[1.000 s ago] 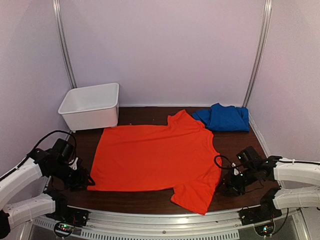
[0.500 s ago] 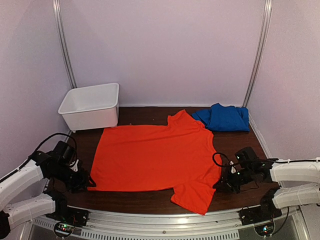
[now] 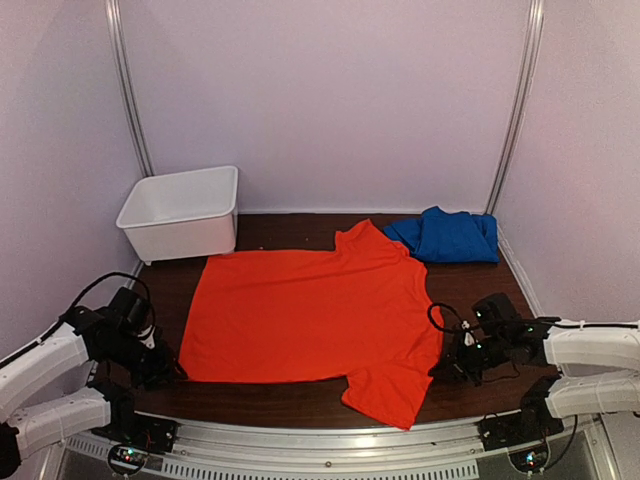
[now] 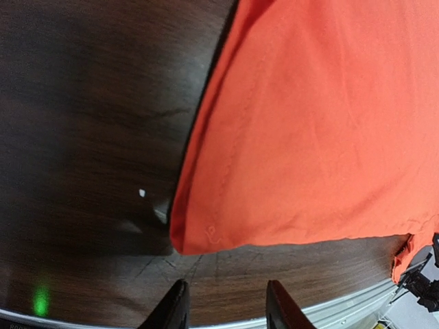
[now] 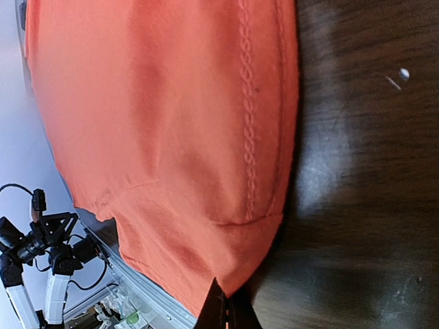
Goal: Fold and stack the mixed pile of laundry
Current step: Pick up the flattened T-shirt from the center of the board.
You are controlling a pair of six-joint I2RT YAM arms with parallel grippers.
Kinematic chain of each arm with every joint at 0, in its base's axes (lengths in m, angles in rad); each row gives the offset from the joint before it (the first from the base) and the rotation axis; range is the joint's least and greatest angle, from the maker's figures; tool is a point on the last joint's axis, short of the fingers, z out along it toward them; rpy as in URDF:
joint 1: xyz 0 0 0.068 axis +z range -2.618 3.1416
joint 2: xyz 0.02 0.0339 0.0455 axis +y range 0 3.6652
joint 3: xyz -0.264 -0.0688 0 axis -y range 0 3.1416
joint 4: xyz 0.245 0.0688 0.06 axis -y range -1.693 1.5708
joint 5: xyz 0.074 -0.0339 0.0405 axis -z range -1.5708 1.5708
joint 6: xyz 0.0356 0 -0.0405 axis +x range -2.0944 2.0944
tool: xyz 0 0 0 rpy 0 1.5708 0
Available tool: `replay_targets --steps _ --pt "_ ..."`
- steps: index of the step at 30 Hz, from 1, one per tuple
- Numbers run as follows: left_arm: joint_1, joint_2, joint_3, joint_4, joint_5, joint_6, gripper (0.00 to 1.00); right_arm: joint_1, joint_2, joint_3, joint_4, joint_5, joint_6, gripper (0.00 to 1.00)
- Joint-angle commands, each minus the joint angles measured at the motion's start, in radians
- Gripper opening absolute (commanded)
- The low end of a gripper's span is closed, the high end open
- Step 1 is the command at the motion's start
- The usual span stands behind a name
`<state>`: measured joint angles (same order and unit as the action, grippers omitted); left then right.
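**Top external.** Spread flat across the middle of the dark bench point(image 3: 300, 398): orange-red T-shirt point(image 3: 310, 310), hem to the left, sleeves at the right end, one toward the back wall and one toward the near edge. In the back right corner, apart from it: royal-blue garment point(image 3: 447, 236), loosely folded into a rough rectangle. Back left, upright against the wall: white bin point(image 3: 185, 238). Down low at the shirt's near-left corner: left tool point(image 3: 170, 368). Down low at the shirt's right edge, just above the near sleeve: right tool point(image 3: 447, 368).

**Left wrist.** Filling the upper right: orange-red T-shirt point(image 4: 309, 137), its rounded corner lying on the bench point(image 4: 89, 137). Just short of that corner, at the bottom of the picture: left tool point(image 4: 230, 301), released, its two dark fingers point(image 4: 175, 308) standing apart over bare wood, no cloth between them. On the wood beside the hem: a small white speck point(image 4: 142, 192). Lower left: a green glint point(image 4: 41, 300).

**Right wrist.** Over the left half: orange-red T-shirt point(image 5: 158, 123), with a line of stitching point(image 5: 247, 103) along its hem. To the right: bare bench point(image 5: 363, 171). At the bottom: right tool point(image 5: 223, 308), clenched tight, tips pressed together right where the sleeve's edge runs into them, pinching the cloth's border.
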<state>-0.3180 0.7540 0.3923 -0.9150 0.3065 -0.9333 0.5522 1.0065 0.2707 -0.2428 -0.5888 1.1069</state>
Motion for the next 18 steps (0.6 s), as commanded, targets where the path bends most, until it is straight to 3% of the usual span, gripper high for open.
replay_targets --steps 1,18 --pt "0.002 0.04 0.0 -0.001 -0.054 -0.04 0.38 0.006 0.012 0.031 -0.021 0.032 -0.015 0.0" --pt "0.002 0.2 0.009 0.085 -0.135 -0.046 0.3 0.006 0.024 0.033 -0.033 0.034 -0.02 0.0"
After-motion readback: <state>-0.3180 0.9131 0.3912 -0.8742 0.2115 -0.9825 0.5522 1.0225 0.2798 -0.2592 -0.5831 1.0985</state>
